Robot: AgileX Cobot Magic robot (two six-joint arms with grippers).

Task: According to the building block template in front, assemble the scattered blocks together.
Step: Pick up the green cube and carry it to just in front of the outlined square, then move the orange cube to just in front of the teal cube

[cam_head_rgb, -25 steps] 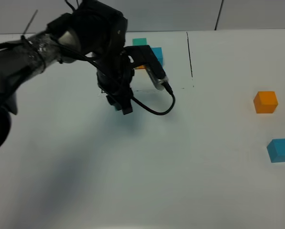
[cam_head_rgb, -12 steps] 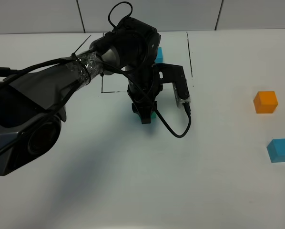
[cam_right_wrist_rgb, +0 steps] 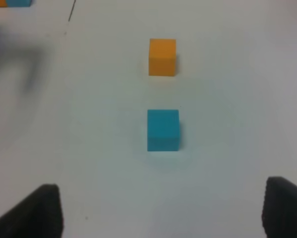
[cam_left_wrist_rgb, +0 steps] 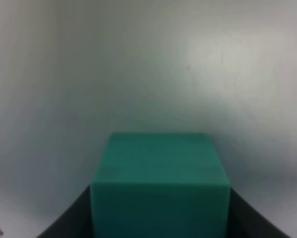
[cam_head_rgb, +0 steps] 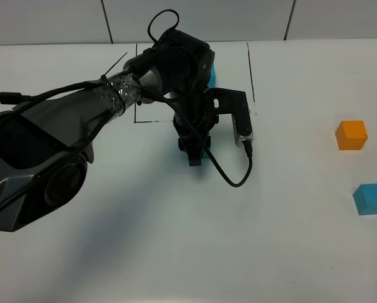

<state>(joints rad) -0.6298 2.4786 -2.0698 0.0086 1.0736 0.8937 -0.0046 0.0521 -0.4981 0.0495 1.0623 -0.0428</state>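
Note:
My left gripper [cam_head_rgb: 193,151] is shut on the teal cube [cam_head_rgb: 203,153], low over the table just in front of the black drawn frame [cam_head_rgb: 251,76]. In the left wrist view the teal cube [cam_left_wrist_rgb: 161,183] fills the gap between the dark fingers [cam_left_wrist_rgb: 64,225]. The arm hides most of the template; only its blue cube [cam_head_rgb: 210,71] shows. The loose orange cube [cam_head_rgb: 352,134] and loose blue cube [cam_head_rgb: 371,198] lie at the far right. My right gripper [cam_right_wrist_rgb: 161,208] is open and empty, short of the blue cube [cam_right_wrist_rgb: 163,130] with the orange cube [cam_right_wrist_rgb: 162,57] beyond it.
The left arm [cam_head_rgb: 81,113] and its looping cable [cam_head_rgb: 229,180] stretch across the left and middle of the white table [cam_head_rgb: 176,252]. A grey wall [cam_head_rgb: 239,19] runs behind the table's back edge.
My left arm has swung to the right and slightly forward with the teal cube, from the frame's left part to in front of its middle. The orange and blue cubes have not moved.

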